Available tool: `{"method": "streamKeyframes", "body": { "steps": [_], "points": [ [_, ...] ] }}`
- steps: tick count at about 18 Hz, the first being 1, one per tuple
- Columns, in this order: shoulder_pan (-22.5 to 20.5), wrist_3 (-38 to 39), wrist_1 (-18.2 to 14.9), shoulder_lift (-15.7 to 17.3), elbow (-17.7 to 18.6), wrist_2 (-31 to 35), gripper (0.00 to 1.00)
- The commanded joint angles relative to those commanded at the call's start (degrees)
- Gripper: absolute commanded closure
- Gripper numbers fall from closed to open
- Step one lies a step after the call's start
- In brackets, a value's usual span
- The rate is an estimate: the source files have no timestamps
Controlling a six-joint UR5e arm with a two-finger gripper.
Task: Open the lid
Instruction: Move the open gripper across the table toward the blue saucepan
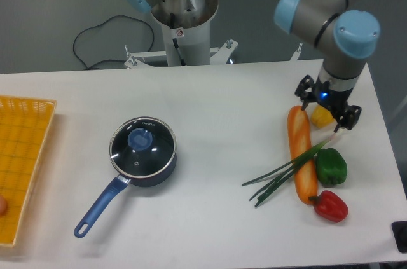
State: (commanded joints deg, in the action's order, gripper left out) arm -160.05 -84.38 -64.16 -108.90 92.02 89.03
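White worktop fills the scene beneath a grey wall, with the arm's base post at the back. Toward the left of centre stands a dark blue saucepan, its long handle pointing to the near left, and the lid sits closed on it, glass with a blue knob in the middle. Nothing can be made out inside the pan through the glass. The pincer hangs far off on the right side, well apart from the lid, its dark fingers spread wide and holding nothing, just above a yellow pepper and the top end of a long bread loaf. Near these lie green spring onions, a green pepper and a red pepper. At the left edge is a yellow basket; something small and reddish shows at its near left edge, too cut off to name.
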Motion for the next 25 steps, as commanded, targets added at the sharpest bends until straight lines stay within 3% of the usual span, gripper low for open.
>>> {"method": "streamKeyframes", "body": {
  "steps": [10, 25],
  "points": [
    [2.9, 0.8, -0.2, 4.4, 4.5, 0.4, 0.0],
    [9.9, 10.6, -0.2, 6.4, 7.9, 3.7, 0.0]
  ]
}}
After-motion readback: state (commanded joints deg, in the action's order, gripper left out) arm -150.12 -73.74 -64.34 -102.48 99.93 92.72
